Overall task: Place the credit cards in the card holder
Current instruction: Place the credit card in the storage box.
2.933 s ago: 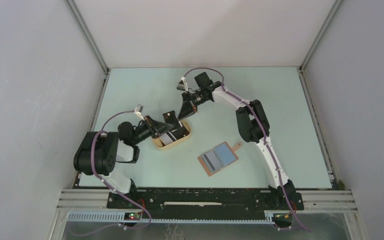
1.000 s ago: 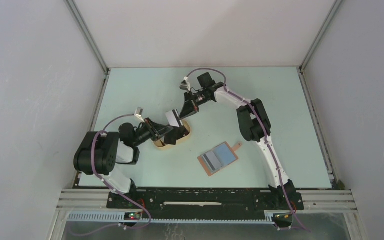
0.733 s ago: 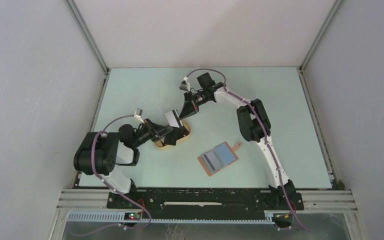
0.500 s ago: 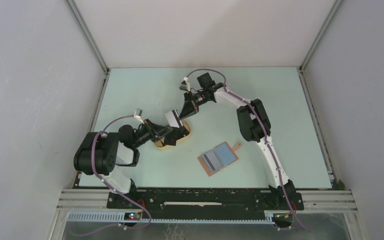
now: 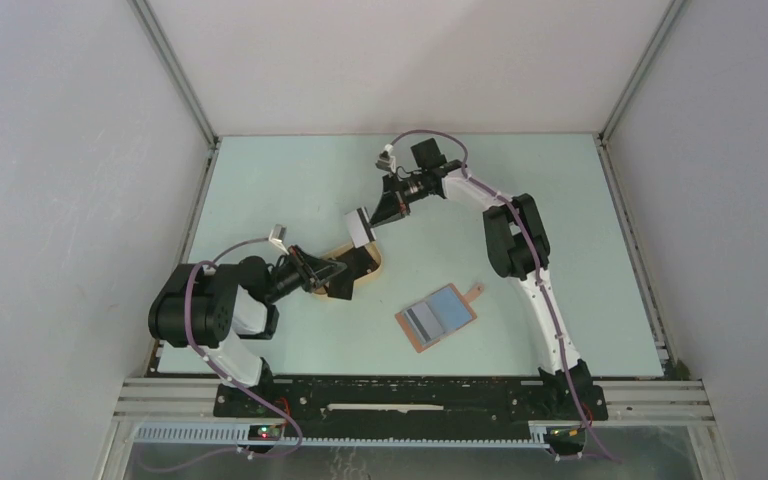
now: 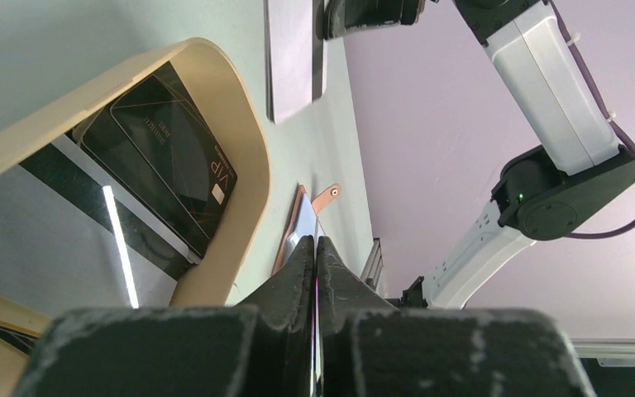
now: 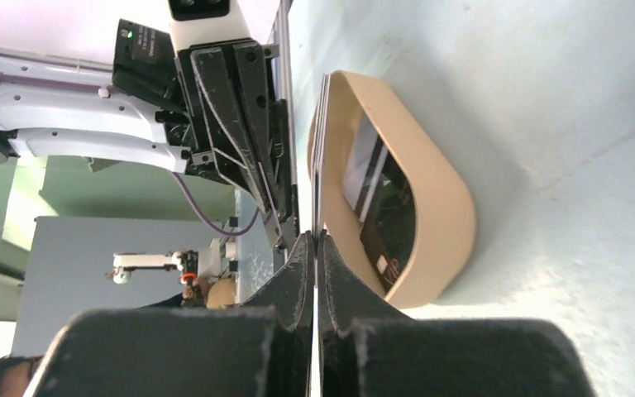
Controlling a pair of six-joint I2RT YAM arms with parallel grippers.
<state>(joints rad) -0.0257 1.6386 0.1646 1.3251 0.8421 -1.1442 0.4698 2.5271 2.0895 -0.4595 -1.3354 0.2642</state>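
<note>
- Above the tan tray [image 5: 378, 264], the pale card [image 5: 360, 224] is still in the right gripper: moments ago it stood over the tray between both arms, and now it is being drawn off toward the far side of the table [image 5: 580, 250].
- Right gripper is clamped on that card's right edge. From its own wrist view we see the card nearly edge-on, running out from the pinched tips.
- Left gripper [image 6: 315, 241] has stayed at the tray's near-left end. Its jaws are pressed together and we see a thin card edge-on between them.
- For the task, we read this as two cards being drawn apart: the pale card is out of the tray but not yet on its way to the card holder [image 5: 437, 317]. The holder lies open and flat on the table, near-right of the tray and well apart from the card.
- The card is thin, rectangular and grey-white, hanging tilted with its face toward the top camera. We cannot make out any print on it.
- Black cards [image 6: 174, 157] and a striped pale one [image 6: 66, 223] remain in the tray, so more trips are likely needed.
- Left half of the holder shows a grey striped patch, possibly a card already seated. We can't be sure.
</note>
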